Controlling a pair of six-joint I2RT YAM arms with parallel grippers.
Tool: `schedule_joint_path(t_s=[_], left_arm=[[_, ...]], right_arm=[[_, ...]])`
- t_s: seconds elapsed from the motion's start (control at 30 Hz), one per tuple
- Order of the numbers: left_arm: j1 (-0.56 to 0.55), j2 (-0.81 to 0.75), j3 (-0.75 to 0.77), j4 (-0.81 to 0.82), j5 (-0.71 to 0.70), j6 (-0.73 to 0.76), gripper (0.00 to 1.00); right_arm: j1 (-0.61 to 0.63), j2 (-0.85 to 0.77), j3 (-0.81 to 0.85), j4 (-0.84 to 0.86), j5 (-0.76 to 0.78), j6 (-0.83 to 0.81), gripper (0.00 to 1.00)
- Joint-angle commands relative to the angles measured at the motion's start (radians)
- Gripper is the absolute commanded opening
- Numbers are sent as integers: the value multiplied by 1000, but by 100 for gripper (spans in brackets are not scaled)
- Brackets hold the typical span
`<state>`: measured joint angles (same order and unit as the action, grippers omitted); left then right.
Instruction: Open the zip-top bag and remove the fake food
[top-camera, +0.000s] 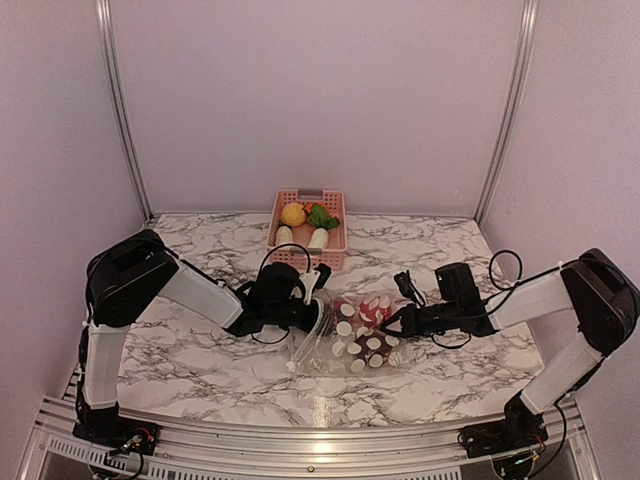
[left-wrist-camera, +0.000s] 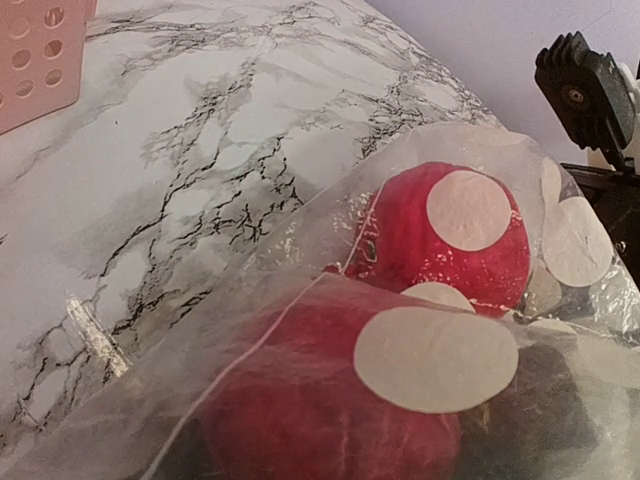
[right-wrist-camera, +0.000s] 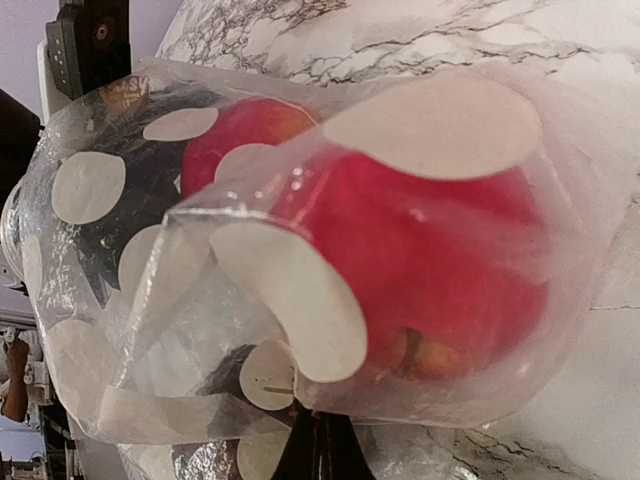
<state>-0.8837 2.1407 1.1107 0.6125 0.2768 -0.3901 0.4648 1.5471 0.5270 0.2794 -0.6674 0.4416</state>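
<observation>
The zip-top bag (top-camera: 362, 340), clear with white dots, lies on the marble table between my two grippers, its mouth toward the left one. Red fake food (top-camera: 372, 312) shows through the film. In the left wrist view two red pieces (left-wrist-camera: 440, 240) (left-wrist-camera: 320, 410) sit close behind the bag's film (left-wrist-camera: 250, 300), with a dark piece (left-wrist-camera: 555, 400) beside them. My left gripper (top-camera: 312, 300) is at the bag's mouth with its jaws spread; its fingers do not show in the wrist view. My right gripper (right-wrist-camera: 335, 452) (top-camera: 398, 322) is shut on the bag's far edge (right-wrist-camera: 150, 380), below a red piece (right-wrist-camera: 430, 240).
A pink slotted basket (top-camera: 330, 256) stands at the back of the table, holding yellow (top-camera: 293, 214), green (top-camera: 322, 216) and white (top-camera: 318, 238) toy food. Its corner (left-wrist-camera: 35, 60) shows in the left wrist view. The right arm's black body (left-wrist-camera: 588, 90) rises behind the bag.
</observation>
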Motion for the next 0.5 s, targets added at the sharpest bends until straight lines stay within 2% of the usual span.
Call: schedule_joint_path(t_s=[0.0, 0.13, 0.47], left_arm=[[0, -26, -33, -38, -7, 20, 65], [10, -90, -98, -16, -5, 11, 59], [63, -254, -271, 27, 36, -15, 59]], right_arm=[[2, -12, 25, -11, 33, -11, 0], [-21, -34, 6, -14, 67, 0, 0], [-88, -86, -33, -14, 71, 7, 0]])
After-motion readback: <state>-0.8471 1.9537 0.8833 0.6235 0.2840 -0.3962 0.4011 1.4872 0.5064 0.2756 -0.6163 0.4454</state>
